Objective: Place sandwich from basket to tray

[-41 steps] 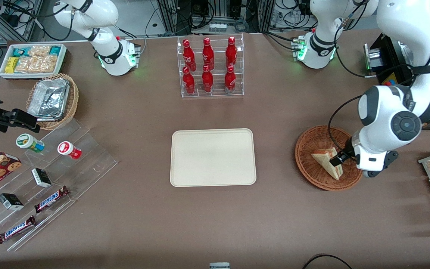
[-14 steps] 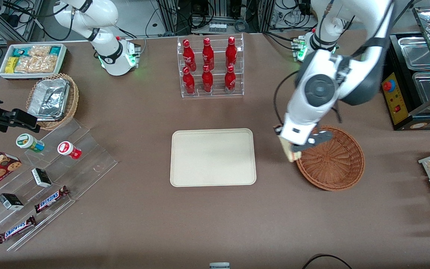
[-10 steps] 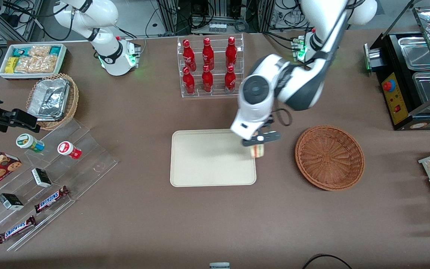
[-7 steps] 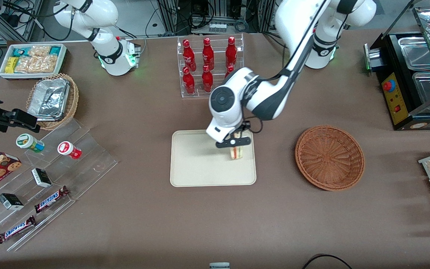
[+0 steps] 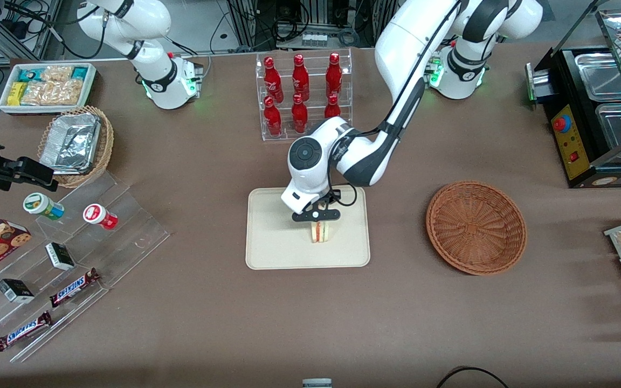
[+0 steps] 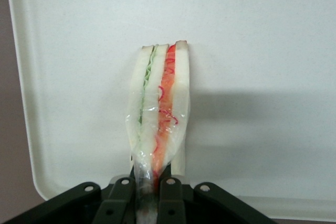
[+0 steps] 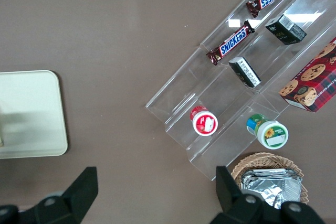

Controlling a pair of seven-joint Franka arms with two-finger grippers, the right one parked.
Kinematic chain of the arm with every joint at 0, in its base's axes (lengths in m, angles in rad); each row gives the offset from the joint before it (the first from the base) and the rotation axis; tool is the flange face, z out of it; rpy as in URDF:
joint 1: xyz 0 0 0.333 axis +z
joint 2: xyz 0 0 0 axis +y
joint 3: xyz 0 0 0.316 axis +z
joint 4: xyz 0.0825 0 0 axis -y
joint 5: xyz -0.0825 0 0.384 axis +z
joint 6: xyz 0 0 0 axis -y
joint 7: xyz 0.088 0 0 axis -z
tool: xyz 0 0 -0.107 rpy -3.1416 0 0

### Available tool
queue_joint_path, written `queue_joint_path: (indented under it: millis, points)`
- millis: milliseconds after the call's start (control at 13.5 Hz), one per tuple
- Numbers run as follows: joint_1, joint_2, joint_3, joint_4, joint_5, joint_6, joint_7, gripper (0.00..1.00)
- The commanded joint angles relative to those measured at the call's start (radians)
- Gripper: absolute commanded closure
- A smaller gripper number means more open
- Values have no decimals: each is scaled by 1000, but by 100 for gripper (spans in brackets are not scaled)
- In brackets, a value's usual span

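Over the tray [image 5: 267, 253], nearest: sandwich [image 5: 319, 231], carried here from the basket, pinched in the claw [image 5: 318, 222], not yet released. Farther, toward the working arm's end of the desk: basket [image 5: 475, 226], now empty.

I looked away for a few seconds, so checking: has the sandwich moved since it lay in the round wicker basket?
Yes. The gripper, shut on the sandwich, has carried it out of the basket toward the parked arm's end; it now hangs over the tray.
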Motion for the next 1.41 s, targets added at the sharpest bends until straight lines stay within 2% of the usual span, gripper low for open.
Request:
queue_joint_path:
  millis: [0, 74, 222, 296, 370, 519, 741, 1111, 1333]
  points:
    - [-22, 30, 16, 38, 3, 7, -26, 100]
    - [-22, 33, 16, 36, 3, 7, -28, 96]
    - [-22, 34, 16, 36, 4, 7, -35, 24]
    - [-22, 31, 16, 36, 20, 5, -35, 5]
    - [-22, 24, 16, 36, 27, -1, -35, 2]
    - [-17, -11, 17, 35, 27, -35, -35, 1]
    - [-2, -111, 20, 35, 24, -180, -35, 1]
    - [105, -301, 20, 29, 17, -415, -60, 1]
    - [222, -428, 20, 21, 21, -550, -46, 1]
